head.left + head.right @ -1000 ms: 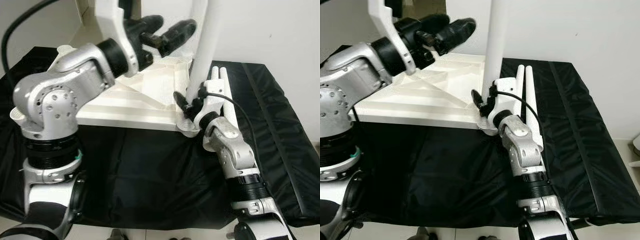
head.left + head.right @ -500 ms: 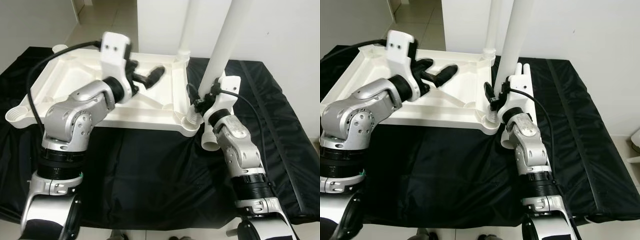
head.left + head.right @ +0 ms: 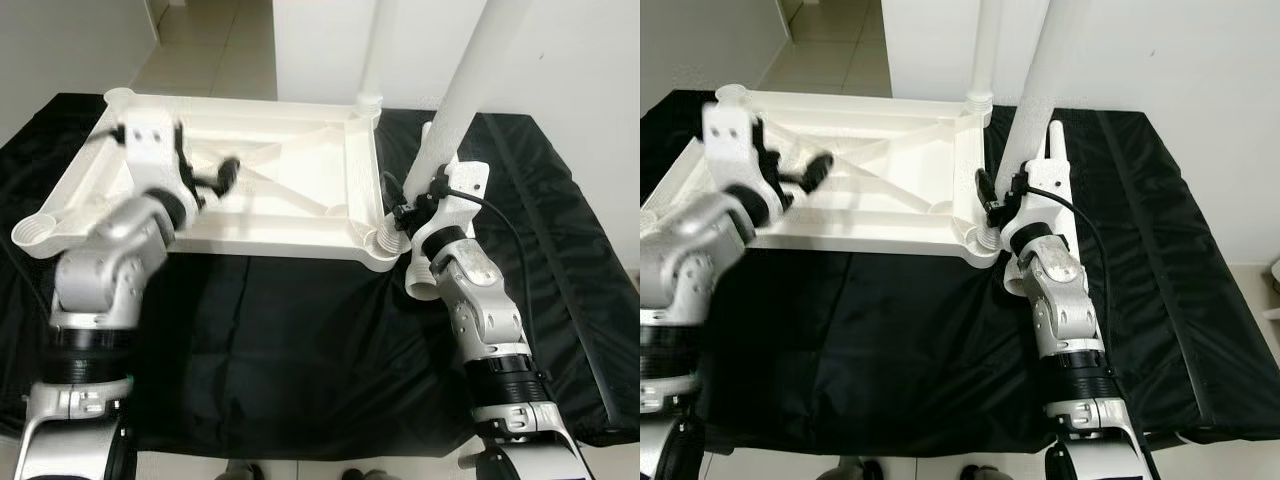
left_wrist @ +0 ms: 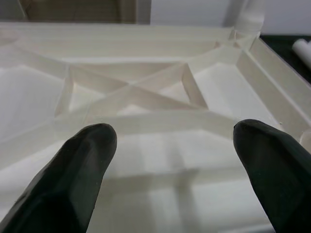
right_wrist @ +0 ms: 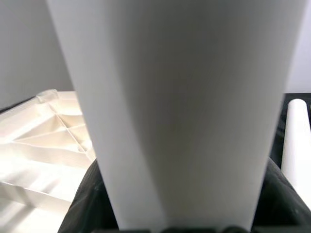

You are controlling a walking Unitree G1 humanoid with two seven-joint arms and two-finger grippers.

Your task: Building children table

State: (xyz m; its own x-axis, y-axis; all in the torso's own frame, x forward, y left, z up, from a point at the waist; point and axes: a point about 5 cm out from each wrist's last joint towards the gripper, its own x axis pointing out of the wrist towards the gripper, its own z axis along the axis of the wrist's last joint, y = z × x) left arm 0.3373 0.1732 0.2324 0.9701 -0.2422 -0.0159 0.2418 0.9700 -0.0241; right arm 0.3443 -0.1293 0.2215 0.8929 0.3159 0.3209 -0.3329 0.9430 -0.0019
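The right gripper (image 3: 400, 215) clasps a white table leg (image 3: 462, 90) tilted over the near right corner socket (image 3: 384, 240) of the upside-down tabletop (image 3: 300, 215) on black cloth (image 3: 300, 350). The left gripper (image 4: 175, 160) hovers spread wide above the tabletop's ribs. Farther back, a fitted leg (image 3: 374, 50) stands upright at the far right corner; a loose leg (image 3: 1056, 140) lies just beside that edge.

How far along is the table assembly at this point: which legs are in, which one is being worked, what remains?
Done: one white tubular leg stands in the far right corner socket of the upside-down white plastic tabletop.

In hand: the right gripper grips a second white leg, tilted, at the near right socket.

Left: the left-side sockets are unfilled, and a spare white leg lies on the black cloth. The left gripper hovers open over the tabletop.
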